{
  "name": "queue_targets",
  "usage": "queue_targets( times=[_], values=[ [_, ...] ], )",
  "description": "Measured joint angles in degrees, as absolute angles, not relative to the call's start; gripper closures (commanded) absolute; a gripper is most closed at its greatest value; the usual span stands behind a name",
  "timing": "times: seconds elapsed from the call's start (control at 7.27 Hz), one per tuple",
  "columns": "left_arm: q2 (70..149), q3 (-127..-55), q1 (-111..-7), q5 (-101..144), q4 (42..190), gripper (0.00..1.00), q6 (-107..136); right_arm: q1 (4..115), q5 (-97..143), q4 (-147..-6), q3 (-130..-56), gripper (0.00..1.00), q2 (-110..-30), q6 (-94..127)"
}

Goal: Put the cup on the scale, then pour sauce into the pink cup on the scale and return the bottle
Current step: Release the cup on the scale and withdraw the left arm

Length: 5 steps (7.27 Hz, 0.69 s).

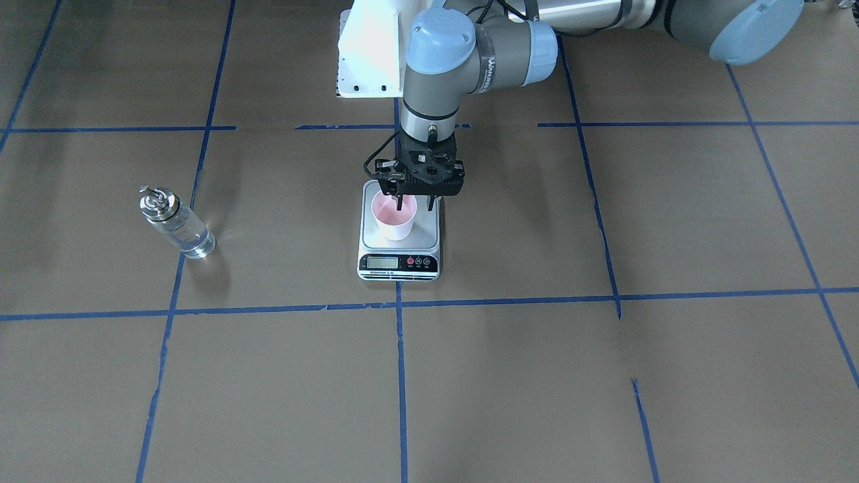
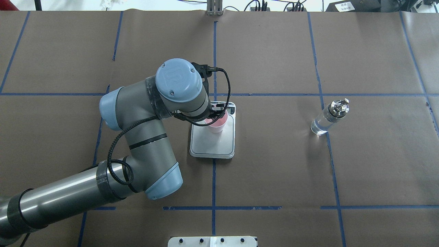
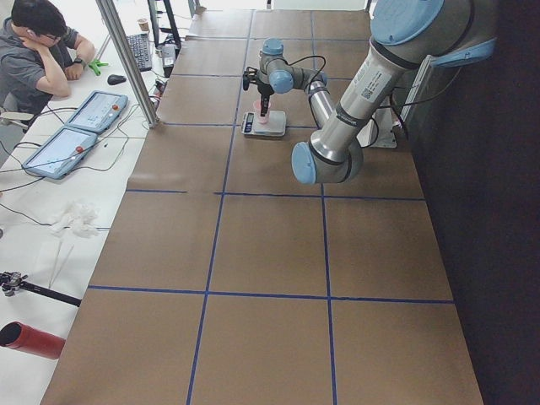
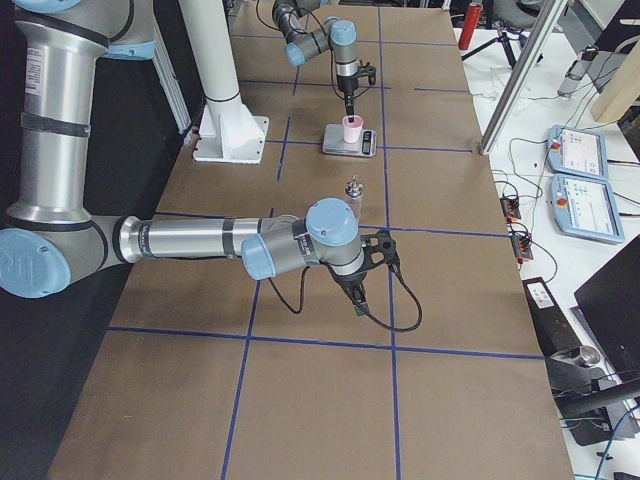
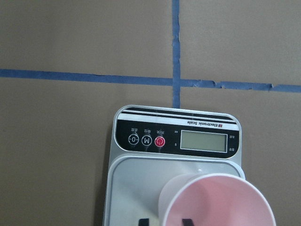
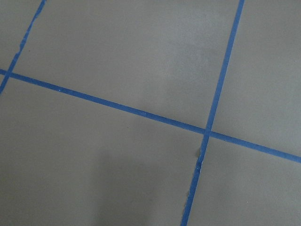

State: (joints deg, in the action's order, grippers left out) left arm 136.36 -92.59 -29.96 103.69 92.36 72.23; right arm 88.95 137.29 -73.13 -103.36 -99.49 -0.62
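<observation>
The pink cup (image 1: 394, 218) stands upright on the steel plate of the scale (image 1: 423, 236) at the table's middle. My left gripper (image 1: 416, 200) hangs straight down over the cup's rim. One finger is inside the cup, the other outside, with a clear gap between them and the thin wall, so it is open. In the left wrist view the cup (image 5: 216, 205) fills the lower right above the scale (image 5: 136, 188). The glass bottle (image 2: 329, 116) with clear sauce stands upright, far to the right of the scale. My right gripper (image 4: 360, 290) shows only in the exterior right view; I cannot tell whether it is open or closed.
Brown paper with blue tape lines (image 1: 400, 376) covers the table. The robot's white base plate (image 2: 212, 241) sits at the near edge. An operator (image 3: 38, 51) and tablets (image 3: 72, 135) are on a side bench beyond the far edge.
</observation>
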Motion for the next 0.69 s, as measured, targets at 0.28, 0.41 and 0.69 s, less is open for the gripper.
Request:
queue_targets(
  times=[0.28, 0.41, 0.69],
  values=[
    [132.6, -98.3, -31.2, 103.8, 91.3, 0.00, 65.8, 88.9, 138.1, -73.1, -103.4, 0.00, -99.5, -0.6],
    [127.8, -104.0, -33.5, 104.1, 90.2, 0.00, 59.4, 88.9, 138.7, -73.1, -103.5, 0.00, -99.4, -0.2],
    [117.3, -113.3, -41.7, 106.4, 88.5, 0.00, 43.3, 88.7, 140.7, -73.1, -107.6, 0.00, -99.4, 5.7]
  ],
)
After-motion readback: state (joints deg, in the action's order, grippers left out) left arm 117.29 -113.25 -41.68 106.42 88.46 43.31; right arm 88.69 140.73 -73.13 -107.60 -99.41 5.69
